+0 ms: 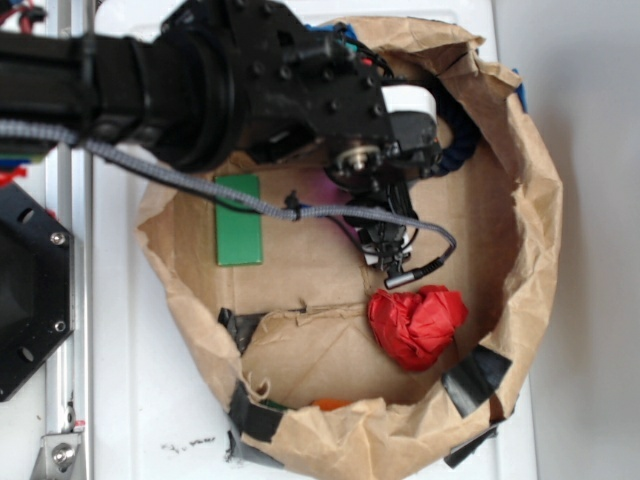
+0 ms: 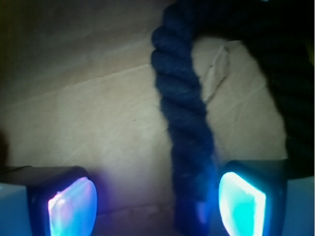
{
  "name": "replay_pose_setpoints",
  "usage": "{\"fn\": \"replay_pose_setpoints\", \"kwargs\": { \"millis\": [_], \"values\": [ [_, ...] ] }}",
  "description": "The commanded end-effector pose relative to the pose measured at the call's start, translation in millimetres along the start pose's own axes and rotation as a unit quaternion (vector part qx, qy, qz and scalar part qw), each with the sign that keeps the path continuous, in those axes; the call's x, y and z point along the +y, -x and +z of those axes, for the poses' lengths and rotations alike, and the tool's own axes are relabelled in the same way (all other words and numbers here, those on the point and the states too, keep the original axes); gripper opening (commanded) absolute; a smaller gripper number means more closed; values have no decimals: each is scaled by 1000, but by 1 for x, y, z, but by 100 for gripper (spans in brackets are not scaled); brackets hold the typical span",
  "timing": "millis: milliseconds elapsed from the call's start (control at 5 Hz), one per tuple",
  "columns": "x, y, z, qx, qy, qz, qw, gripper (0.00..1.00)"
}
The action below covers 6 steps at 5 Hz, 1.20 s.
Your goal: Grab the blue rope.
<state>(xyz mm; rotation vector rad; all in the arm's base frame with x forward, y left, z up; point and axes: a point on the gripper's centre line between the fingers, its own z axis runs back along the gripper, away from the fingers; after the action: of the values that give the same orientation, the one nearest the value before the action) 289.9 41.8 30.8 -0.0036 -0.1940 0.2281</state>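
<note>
Black arm [image 1: 200, 80] over paper bag [image 1: 530, 230], green block [image 1: 238, 220], red cloth [image 1: 415, 322]

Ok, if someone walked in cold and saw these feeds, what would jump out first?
Probably the black arm filling the top of the exterior view, reaching into a brown paper bag with a red crumpled lump lower right and a green block at left. In the wrist view, the blue rope runs down between the glowing fingertips, close by the right-hand one; the gripper is open.
</note>
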Motion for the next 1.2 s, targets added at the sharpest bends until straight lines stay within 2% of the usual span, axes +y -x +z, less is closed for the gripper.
{"fn": "replay_pose_setpoints", "kwargs": {
  "millis": [0,600,1000],
  "values": [
    [7,-14,5,-9,-1,-3,1000,100],
    [21,-27,-5,4,1,2,1000,100],
    [18,-26,-17,14,-15,-12,1000,100]
  ]
}}
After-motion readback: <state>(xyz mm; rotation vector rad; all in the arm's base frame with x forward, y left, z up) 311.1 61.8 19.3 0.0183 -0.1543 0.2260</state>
